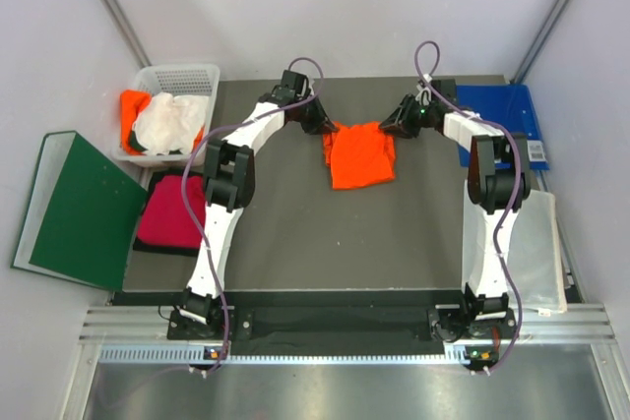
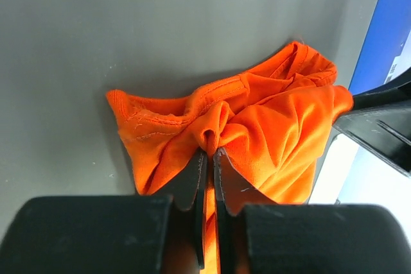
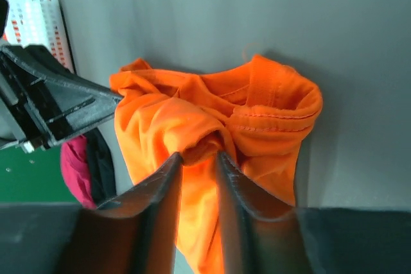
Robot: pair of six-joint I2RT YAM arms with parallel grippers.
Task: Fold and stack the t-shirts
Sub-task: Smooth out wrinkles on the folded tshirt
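The bright orange short-sleeved cloth t-shirt (image 1: 361, 156) lies on the flat grey table (image 1: 295, 233), upper centre of the top view, with its upper edge gathered between both arms. The left gripper (image 2: 209, 153) is pinched tight on a thin fold at the shirt's upper-left corner. The right gripper (image 3: 200, 156) is closing on a thicker bunch at the upper-right corner. The fabric is judged light, soft and limp, so it will sag and crease. Grip at hems or seams and keep the corners taut.
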